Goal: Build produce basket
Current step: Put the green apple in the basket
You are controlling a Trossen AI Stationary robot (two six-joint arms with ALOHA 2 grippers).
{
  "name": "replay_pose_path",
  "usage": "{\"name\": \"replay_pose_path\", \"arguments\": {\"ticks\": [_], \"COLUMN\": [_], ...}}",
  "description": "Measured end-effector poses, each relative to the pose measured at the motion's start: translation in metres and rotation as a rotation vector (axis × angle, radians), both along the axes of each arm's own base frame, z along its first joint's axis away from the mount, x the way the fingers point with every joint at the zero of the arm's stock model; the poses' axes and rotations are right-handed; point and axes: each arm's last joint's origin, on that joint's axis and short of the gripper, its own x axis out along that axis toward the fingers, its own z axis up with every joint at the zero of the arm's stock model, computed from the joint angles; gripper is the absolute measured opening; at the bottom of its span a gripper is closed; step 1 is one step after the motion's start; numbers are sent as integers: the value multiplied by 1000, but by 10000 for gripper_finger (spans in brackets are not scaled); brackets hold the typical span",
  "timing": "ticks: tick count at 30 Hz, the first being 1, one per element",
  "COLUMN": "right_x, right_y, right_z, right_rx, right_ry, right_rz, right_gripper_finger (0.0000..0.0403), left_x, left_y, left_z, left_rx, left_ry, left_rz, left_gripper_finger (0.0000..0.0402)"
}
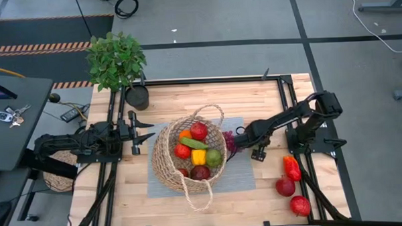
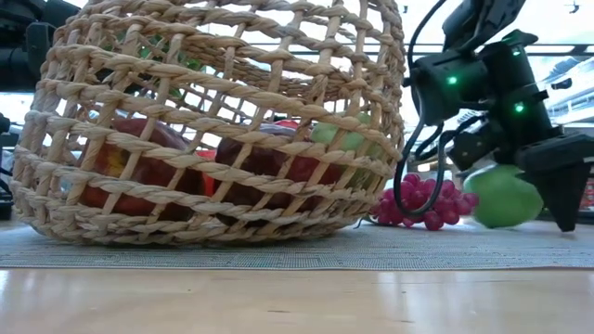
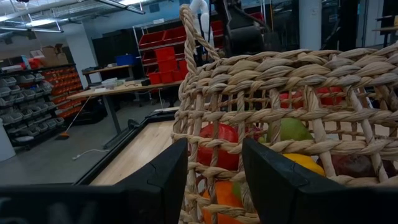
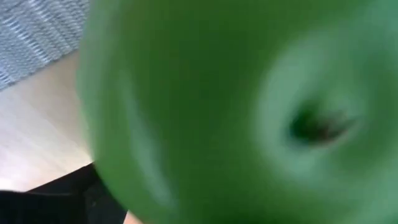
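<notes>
While basket [image 1: 167, 154] sits mid-desk on grey mat, right pincer [image 2: 548, 190] opens at green apple [image 2: 502, 196] just right of it, beside grapes [image 2: 419, 202]. Apple looks smooth, firm, slippery: grip across widest part. Left pincer [image 1: 142, 128] open at basket's left wall.

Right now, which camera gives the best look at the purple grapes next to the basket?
The low view: the purple grapes lie in plain sight on the mat beside the basket. The high view shows only a sliver by the right gripper. Neither wrist view shows them.
</notes>
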Motion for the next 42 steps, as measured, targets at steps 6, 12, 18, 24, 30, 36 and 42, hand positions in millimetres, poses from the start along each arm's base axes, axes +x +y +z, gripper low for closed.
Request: {"name": "replay_pose_path", "arguments": {"ticks": [6,12,18,24,30,36,42], "right_x": [0,4,12,12,14,4,-3], "right_y": [-6,-9,-10,-12,-14,-16,-16], "right_z": [1,20,35,46,61,44,21], "right_rx": [12,-33,-80,-138,-213,-239,-205], "right_ry": [15,9,-129,-222,-399,-416,-475], "right_rz": [-5,20,97,119,141,135,90], "right_gripper_finger": [390,390,391,391,391,389,386], "left_x": [0,0,0,0,0,0,0], "left_y": [0,0,0,0,0,0,0], "left_z": [0,0,0,0,0,0,0], "left_rx": [0,0,0,0,0,0,0], "left_ry": [0,0,0,0,0,1,1], "left_rz": [0,0,0,0,0,0,0], "left_gripper_finger": [160,160,160,160,160,160,160]}}
